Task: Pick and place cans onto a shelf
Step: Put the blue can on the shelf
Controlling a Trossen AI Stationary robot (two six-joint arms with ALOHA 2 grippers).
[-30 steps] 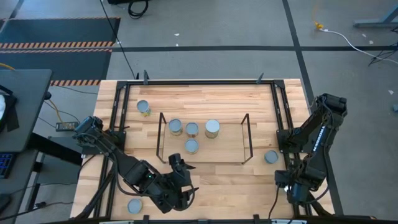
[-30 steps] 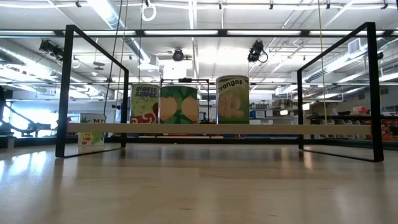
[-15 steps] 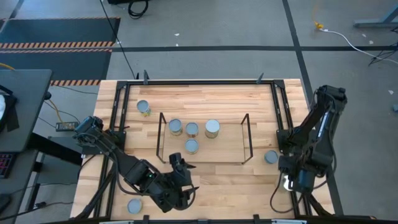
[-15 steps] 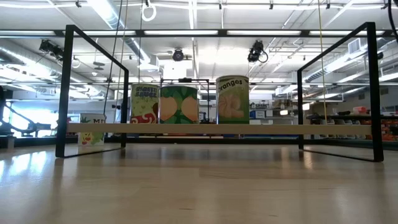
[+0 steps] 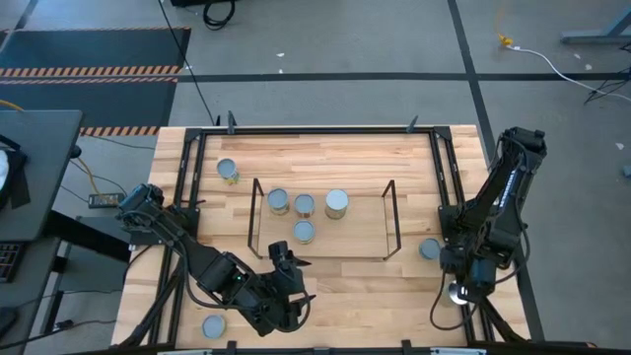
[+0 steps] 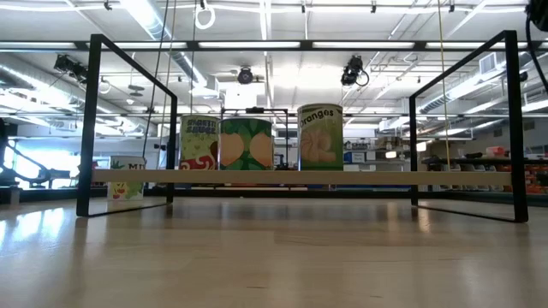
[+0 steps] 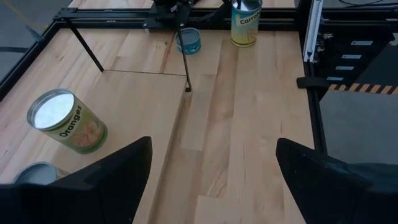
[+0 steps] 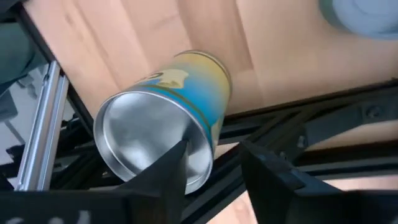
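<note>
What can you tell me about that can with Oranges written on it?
The Oranges can is a short metal cylinder with a pale, plain round top and a yellow-green paper label that shows the word Oranges and pale fruit. It stands upright on the shelf, as the rightmost of the cans lined up there. A clear gap separates it from the green-labelled can beside it. Neither gripper is near it, and only the shelf touches it.
</note>
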